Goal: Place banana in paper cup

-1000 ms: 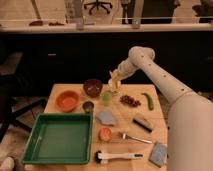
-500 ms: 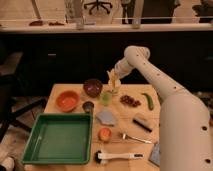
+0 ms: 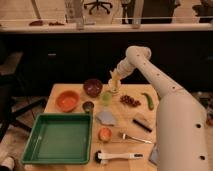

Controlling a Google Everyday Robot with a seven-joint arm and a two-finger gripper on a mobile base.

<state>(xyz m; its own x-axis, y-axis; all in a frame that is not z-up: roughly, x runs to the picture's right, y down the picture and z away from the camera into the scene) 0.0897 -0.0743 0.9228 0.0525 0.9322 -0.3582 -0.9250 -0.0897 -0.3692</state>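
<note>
My gripper [image 3: 115, 80] is at the back middle of the table, pointing down. It is shut on the small pale-yellow banana [image 3: 114, 83], which hangs from it. The banana's lower end is right over the paper cup [image 3: 114, 90], a small white-cream cup partly hidden by the gripper and banana. I cannot tell whether the banana touches the cup. A light-green cup-like item [image 3: 106, 97] stands just left and in front of the paper cup.
A dark red bowl [image 3: 92, 87], an orange bowl [image 3: 67, 100] and a small dark metal cup [image 3: 88, 106] are to the left. The green tray [image 3: 59, 139] fills the front left. Red berries [image 3: 130, 100], a green pod [image 3: 148, 100], a fork [image 3: 134, 138] and a brush [image 3: 116, 156] lie to the right and front.
My gripper with the banana has moved a little left and down, closer to the paper cup. Nothing else on the table has moved.
</note>
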